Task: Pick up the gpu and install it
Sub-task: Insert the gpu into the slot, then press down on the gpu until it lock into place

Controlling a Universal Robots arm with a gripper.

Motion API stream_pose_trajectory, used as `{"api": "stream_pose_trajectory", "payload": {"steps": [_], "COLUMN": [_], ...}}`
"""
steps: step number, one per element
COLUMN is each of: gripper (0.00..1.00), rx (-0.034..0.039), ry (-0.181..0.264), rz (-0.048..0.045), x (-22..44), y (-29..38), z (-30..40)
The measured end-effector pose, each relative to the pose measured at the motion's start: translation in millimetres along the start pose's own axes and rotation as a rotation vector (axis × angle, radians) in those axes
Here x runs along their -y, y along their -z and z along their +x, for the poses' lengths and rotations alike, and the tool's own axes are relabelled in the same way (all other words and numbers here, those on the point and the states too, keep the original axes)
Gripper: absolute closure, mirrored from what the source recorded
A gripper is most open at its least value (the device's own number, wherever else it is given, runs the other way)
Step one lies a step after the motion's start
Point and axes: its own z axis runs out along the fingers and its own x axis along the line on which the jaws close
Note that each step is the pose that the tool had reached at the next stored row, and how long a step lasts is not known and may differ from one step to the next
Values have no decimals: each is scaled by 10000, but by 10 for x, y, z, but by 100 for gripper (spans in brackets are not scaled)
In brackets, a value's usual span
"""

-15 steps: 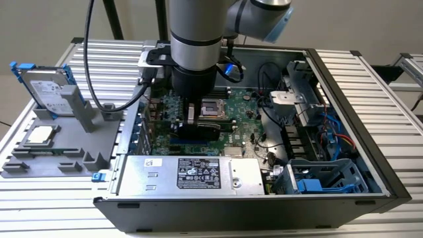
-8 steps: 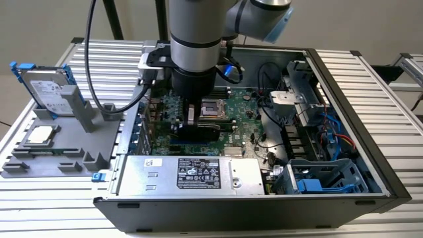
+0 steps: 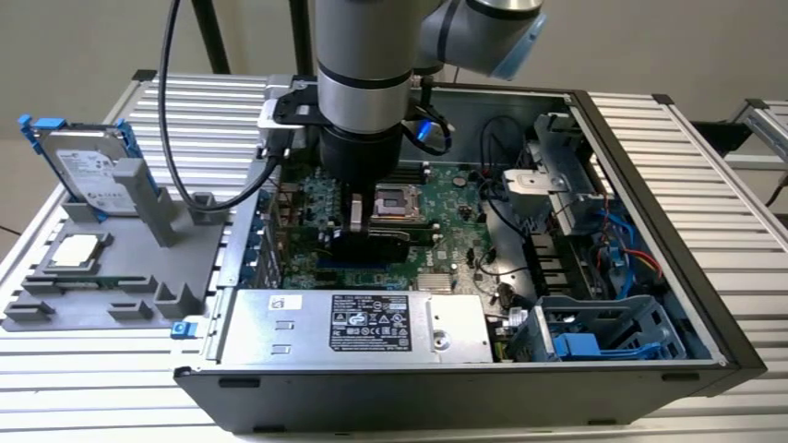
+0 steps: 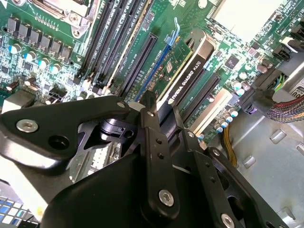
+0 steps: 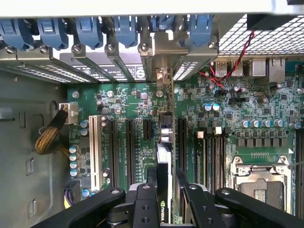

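Note:
The gpu (image 5: 164, 154) stands on edge over the green motherboard (image 5: 133, 99) inside the open computer case. Its black cooler face (image 4: 190, 71) shows in the second wrist view, lined up with a long blue expansion slot. The card's silver bracket end (image 5: 163, 78) reaches the rear slot openings under the blue clips. My gripper (image 5: 165, 173) is shut on the gpu, one black finger on each face. In the exterior view the gripper (image 3: 361, 226) hangs straight down into the case, with the dark card (image 3: 376, 245) just below it.
A silver power supply (image 3: 357, 323) fills the case's near side. The CPU socket (image 3: 400, 201) lies just beyond the gripper. Cables and a blue drive cage (image 3: 603, 337) sit at the exterior view's right. Outside, a grey fixture (image 3: 99, 277) holds a hard drive (image 3: 87, 171) and a square chip (image 3: 77, 249).

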Motion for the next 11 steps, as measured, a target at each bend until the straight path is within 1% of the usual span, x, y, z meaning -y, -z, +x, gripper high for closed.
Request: {"api": "stream_pose_trajectory", "payload": {"steps": [8, 11], "gripper": [100, 100], "rx": [1, -14], "ry": [0, 19], "rz": [0, -4], "x": [0, 5], "y": [-3, -3], "z": [0, 1]}}
